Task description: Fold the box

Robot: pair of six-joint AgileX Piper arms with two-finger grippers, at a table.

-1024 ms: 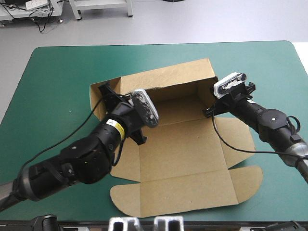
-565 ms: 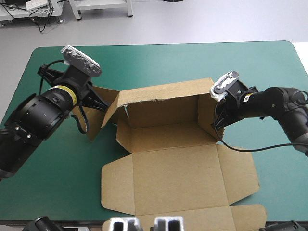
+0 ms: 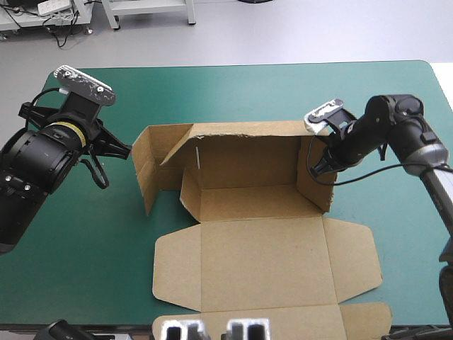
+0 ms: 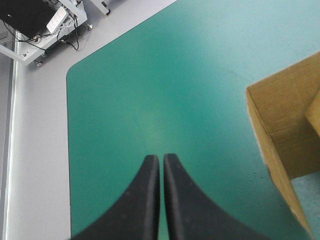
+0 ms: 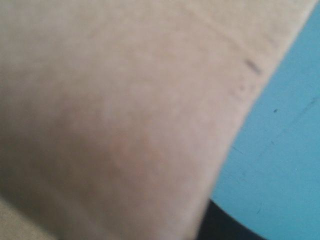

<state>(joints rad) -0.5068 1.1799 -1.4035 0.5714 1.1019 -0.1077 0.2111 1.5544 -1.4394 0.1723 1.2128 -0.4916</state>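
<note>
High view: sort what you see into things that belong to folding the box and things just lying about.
Belongs to the job:
box, walls partly raised, lid flat
left gripper, shut, clear of the box
right gripper, at the box's right wall

Just lying about:
white power strip and loose cables, far left, behind the table

The table (image 3: 233,88) carries a teal-green cover (image 4: 165,100) with rounded far corners; a few faint dark specks (image 5: 275,110), perhaps scuffs, show toward its right edge.
</note>
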